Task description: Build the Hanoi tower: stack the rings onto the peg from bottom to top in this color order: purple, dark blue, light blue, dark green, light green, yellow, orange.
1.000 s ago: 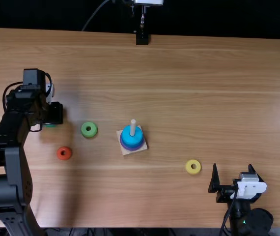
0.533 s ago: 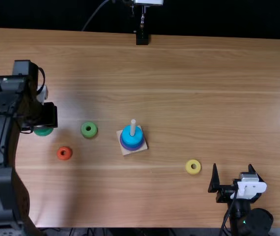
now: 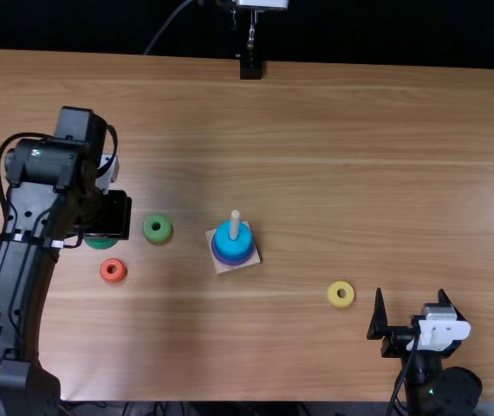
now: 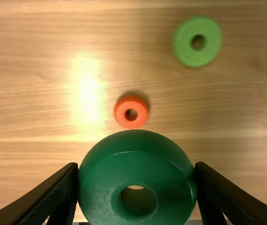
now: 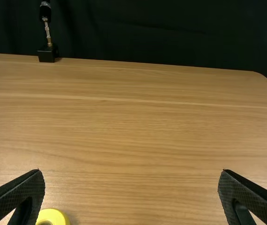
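In the top view my left gripper is at the left, above the table, with the dark green ring partly hidden beneath it. The left wrist view has my left gripper shut on the dark green ring, one finger on each side. The peg stands on a square base, a light blue ring over darker purple-blue. Light green and orange rings lie left of it, a yellow ring right. My right gripper stands open near the front edge; right wrist view, right gripper.
At the table's far edge stands a small black mount. The light green and orange rings lie between the left gripper and the peg's base or just in front of that gripper. Bare wood stretches across the right side.
The left gripper first moved a little left, then back to the right, and the dark green ring moved right with it. The right arm and the peg have kept still.
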You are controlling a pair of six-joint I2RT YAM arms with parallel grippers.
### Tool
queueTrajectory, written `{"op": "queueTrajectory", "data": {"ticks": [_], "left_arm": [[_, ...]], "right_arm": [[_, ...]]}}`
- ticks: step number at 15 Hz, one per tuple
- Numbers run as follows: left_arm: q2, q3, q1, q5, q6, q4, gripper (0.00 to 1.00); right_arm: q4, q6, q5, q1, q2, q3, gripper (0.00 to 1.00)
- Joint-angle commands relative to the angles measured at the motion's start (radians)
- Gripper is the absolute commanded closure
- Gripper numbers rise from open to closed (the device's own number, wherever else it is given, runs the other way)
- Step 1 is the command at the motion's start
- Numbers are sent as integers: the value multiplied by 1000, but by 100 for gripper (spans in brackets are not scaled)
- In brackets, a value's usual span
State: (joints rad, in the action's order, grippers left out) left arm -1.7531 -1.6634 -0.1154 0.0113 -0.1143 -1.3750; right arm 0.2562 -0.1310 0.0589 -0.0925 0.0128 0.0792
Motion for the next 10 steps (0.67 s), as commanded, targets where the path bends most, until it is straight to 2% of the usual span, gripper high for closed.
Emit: {"op": "queueTrajectory", "data": {"ticks": [1, 3, 6, 10], "left_arm": [[33, -67, -33, -2, -42, -9, 100], [32, -107, -90, -2, -66, -11, 100], [30, -150, -171, -4, -138, -7, 100], [-6, -223, -276, -2, -212, 7, 100]], "right_arm": [[74, 0, 5, -7, -13, -64, 0], [74, 0, 5, -7, -13, -64, 0], [74, 0, 5, -7, -13, -64, 0], [74, 0, 5, -7, -13, -64, 0]]}}
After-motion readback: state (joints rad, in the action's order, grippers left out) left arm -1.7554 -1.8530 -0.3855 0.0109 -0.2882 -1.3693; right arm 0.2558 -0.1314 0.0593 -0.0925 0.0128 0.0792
